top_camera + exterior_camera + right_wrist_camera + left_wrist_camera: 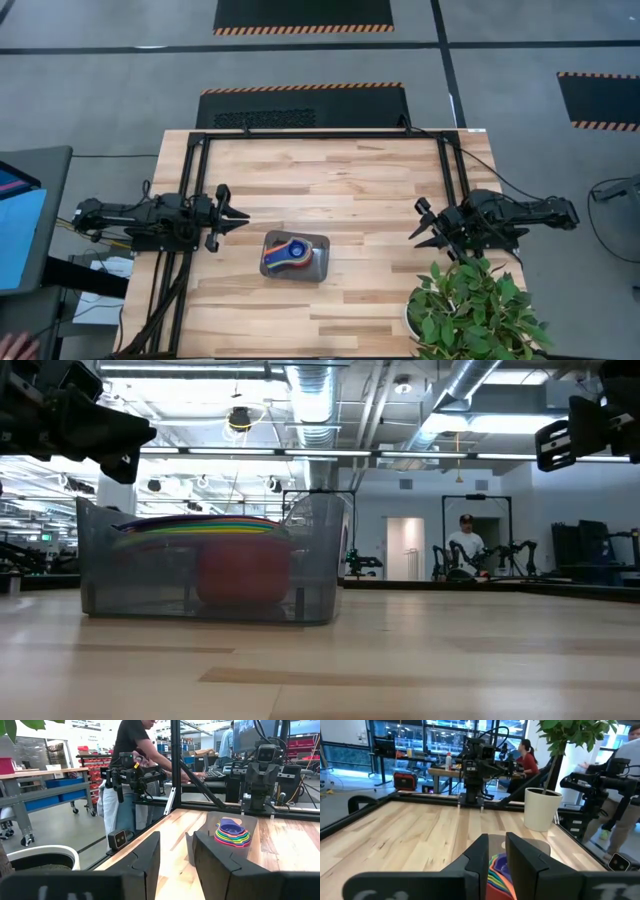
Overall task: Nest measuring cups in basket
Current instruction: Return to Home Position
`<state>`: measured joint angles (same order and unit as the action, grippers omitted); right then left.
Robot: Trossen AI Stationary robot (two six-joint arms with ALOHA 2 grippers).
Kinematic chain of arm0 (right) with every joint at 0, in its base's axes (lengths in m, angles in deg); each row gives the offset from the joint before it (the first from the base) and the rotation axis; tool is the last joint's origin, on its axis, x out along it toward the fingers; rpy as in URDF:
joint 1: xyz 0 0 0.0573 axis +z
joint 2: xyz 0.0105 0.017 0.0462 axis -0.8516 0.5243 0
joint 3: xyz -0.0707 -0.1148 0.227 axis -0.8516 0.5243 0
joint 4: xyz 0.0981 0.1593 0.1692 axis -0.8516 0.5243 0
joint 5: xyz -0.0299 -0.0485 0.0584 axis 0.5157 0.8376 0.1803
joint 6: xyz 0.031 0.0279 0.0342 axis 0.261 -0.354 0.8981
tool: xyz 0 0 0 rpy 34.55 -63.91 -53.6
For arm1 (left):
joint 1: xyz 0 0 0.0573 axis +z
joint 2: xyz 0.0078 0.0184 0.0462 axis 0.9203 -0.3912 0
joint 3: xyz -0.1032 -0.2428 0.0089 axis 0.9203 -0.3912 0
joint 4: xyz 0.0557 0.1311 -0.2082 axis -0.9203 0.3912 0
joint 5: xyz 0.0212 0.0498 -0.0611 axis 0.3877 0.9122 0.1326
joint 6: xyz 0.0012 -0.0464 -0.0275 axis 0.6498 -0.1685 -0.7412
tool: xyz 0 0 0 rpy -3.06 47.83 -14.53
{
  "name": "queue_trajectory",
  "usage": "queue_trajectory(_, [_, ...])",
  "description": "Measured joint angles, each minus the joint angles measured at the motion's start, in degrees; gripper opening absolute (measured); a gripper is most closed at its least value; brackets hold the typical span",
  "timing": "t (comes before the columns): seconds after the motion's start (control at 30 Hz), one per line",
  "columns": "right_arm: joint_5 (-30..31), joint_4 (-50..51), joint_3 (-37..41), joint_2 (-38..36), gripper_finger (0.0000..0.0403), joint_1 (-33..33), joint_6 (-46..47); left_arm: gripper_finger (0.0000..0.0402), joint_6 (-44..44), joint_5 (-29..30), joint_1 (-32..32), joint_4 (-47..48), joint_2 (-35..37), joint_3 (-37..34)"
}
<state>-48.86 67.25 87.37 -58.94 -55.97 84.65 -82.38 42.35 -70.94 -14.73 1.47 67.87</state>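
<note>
Looks like only parking the arms is left: the nested rainbow stack of plastic measuring cups sits inside the dark grey translucent rectangular basket, mid-way across the pale wooden desk. I'd retreat level and slow, with the right arm minding the leafy potted plant. Left pincer and right pincer face inward from opposite desk edges, well apart from the basket, fingers parted and empty.

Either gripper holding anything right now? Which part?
Nothing held: left gripper and right gripper are both open and empty, apart from the basket; the measuring cups sit nested inside it.
</note>
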Motion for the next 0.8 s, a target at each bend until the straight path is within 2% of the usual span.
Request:
queue_trajectory(0.43, [0.0,0.0,0.0,0.0,0.0151,0.0,0.0,0.0055,-0.1,0.0,0.0,0.0,0.0,0.0])
queue_trajectory(0.8, [0.0,0.0,0.0,0.0,0.0137,0.0,0.0,0.0055,-0.1,0.0,0.0,0.0,0.0,0.0])
